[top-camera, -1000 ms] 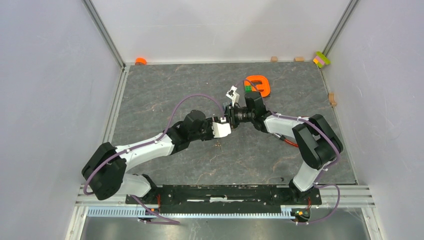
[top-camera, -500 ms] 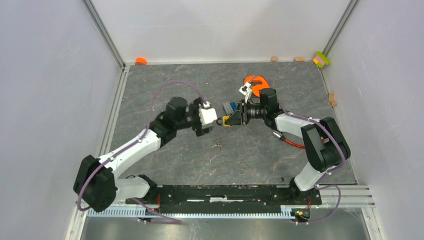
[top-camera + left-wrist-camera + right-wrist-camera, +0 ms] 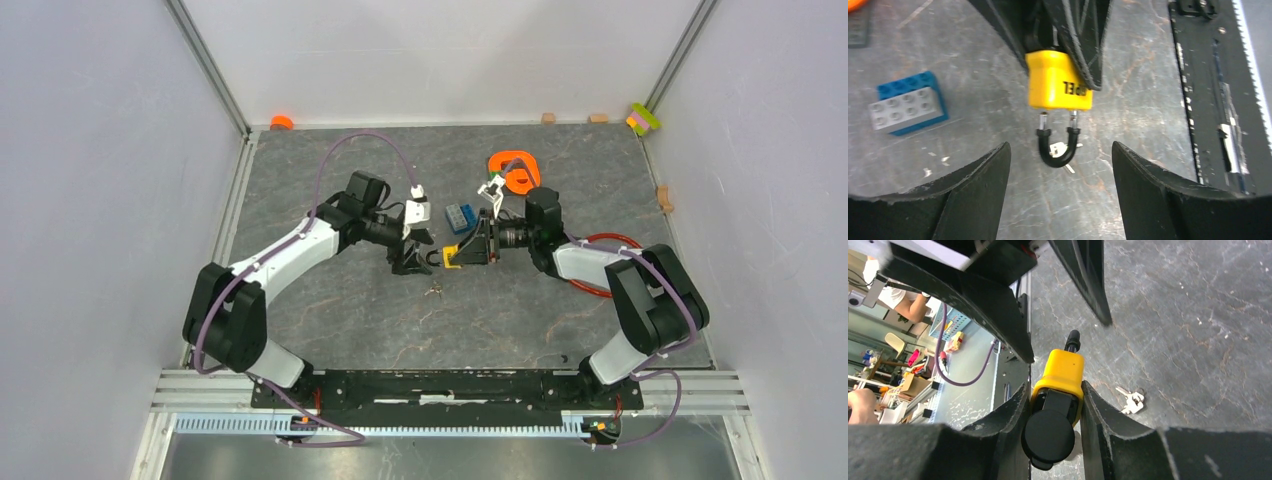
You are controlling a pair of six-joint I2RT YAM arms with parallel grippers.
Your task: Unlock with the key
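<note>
My right gripper (image 3: 470, 251) (image 3: 1054, 389) is shut on a small yellow padlock (image 3: 452, 260) (image 3: 1064, 371), holding its body well above the table. The padlock's black keyhole cover (image 3: 1050, 436) faces the right wrist camera, and its black shackle (image 3: 1058, 150) points toward my left gripper (image 3: 411, 258) (image 3: 1061, 192). That gripper is open, a short gap from the shackle, with nothing between its fingers (image 3: 973, 195). The key (image 3: 433, 291) (image 3: 1131, 400), a tiny silver bunch, lies flat on the table just in front of both grippers. In the left wrist view the key (image 3: 1060, 148) shows through the shackle loop.
A blue and grey toy brick (image 3: 459, 216) (image 3: 906, 103) sits just behind the grippers. An orange piece (image 3: 516, 171) lies further back, and a red cable (image 3: 603, 240) loops by the right arm. Small blocks (image 3: 643, 118) line the back and right edges.
The two grippers, close together a second ago, have parted. My left gripper opened, swung back and now faces the shackle. The right gripper carried the padlock slightly right and higher.
</note>
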